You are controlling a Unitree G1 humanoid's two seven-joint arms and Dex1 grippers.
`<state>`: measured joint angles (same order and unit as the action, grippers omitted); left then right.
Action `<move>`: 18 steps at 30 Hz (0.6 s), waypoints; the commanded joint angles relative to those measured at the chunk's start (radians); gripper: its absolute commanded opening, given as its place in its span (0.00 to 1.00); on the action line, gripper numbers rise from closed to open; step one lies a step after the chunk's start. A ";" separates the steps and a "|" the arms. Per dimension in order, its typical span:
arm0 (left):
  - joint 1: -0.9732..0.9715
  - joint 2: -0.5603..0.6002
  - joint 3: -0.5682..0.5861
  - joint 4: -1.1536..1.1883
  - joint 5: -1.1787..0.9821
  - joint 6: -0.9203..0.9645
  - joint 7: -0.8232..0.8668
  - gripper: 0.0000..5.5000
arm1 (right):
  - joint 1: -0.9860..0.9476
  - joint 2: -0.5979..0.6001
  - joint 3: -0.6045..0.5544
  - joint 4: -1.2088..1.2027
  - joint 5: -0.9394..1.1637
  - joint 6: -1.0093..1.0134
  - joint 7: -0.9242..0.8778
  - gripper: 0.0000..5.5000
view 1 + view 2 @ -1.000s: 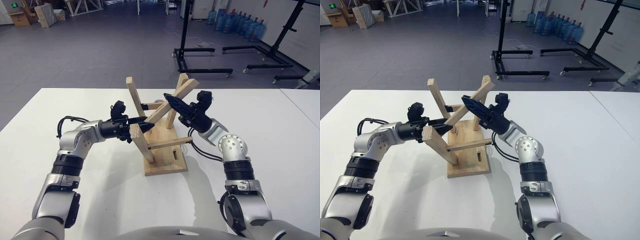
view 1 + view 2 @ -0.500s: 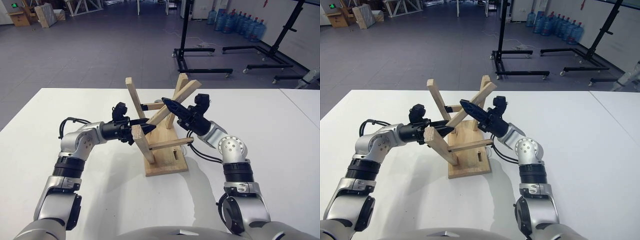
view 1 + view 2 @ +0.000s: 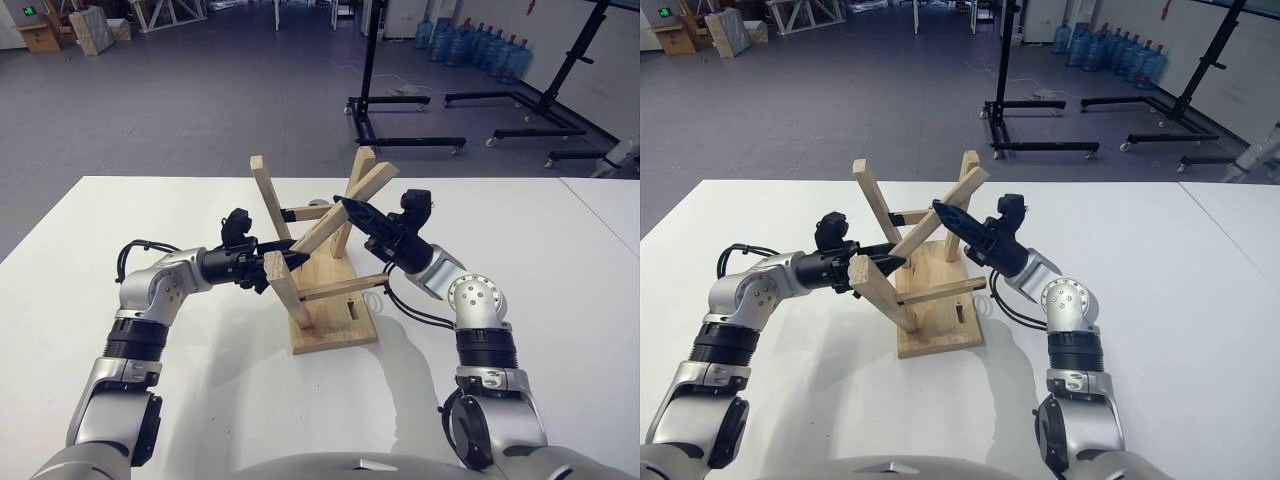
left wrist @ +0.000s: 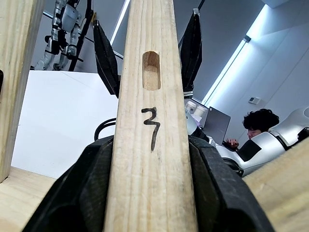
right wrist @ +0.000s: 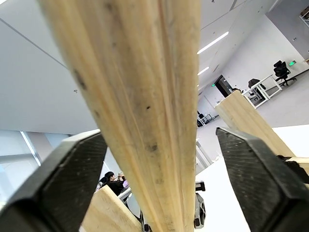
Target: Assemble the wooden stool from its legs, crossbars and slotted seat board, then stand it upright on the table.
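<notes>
The stool lies upside down with its slotted seat board [image 3: 338,330] flat on the white table and its legs pointing up. My left gripper [image 3: 290,256] is shut on the lower end of the tilted leg, which the left wrist view shows marked "3" [image 4: 150,145] and pressed between both fingers [image 4: 107,53]. A crossbar [image 3: 340,288] sticks out from the near leg to the right, its far end free. My right gripper [image 3: 350,209] is open and straddles the tilted leg [image 3: 366,184] that leans across the back; in the right wrist view this leg [image 5: 145,96] stands between the fingers [image 5: 260,179] with gaps.
Another leg [image 3: 267,195] rises at the back left with a short crossbar [image 3: 306,212]. Bare table [image 3: 200,400] lies to both sides and in front. Black metal stands [image 3: 405,110] are on the floor beyond the far edge. A second table [image 3: 610,200] adjoins on the right.
My right arm has shifted slightly to the right, its open fingers sliding a little along the tilted leg. The left gripper and the stool have barely moved.
</notes>
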<state>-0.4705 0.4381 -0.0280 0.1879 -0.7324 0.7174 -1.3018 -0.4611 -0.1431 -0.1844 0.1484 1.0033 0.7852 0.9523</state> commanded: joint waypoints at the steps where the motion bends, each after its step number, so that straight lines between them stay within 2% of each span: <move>1: 0.006 -0.006 0.006 -0.019 0.000 -0.006 -0.001 0.37 | 0.008 -0.009 0.010 -0.015 0.006 0.024 0.012 0.59; 7: 0.010 -0.008 0.006 -0.022 -0.004 0.001 -0.005 0.37 | 0.014 -0.004 0.008 -0.021 0.014 0.034 0.025 0.39; 11: 0.019 -0.007 0.005 -0.012 0.012 -0.015 0.004 0.37 | 0.009 -0.012 -0.004 -0.022 0.006 0.008 0.035 0.39; 15: 0.006 -0.026 0.033 0.038 0.047 -0.061 0.078 0.37 | 0.012 0.009 -0.039 -0.047 -0.036 -0.124 0.026 0.38; 16: -0.004 -0.034 0.048 0.065 0.052 -0.068 0.107 0.44 | 0.019 0.009 -0.041 -0.065 -0.060 -0.170 0.031 0.38; 18: -0.005 -0.034 0.069 0.094 0.056 -0.072 0.143 0.50 | 0.039 -0.015 -0.025 -0.099 -0.115 -0.233 0.047 0.38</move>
<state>-0.4830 0.3805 0.0064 0.2383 -0.7168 0.6486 -1.2254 -0.4353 -0.1259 -0.1941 0.1033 0.9159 0.6272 0.9745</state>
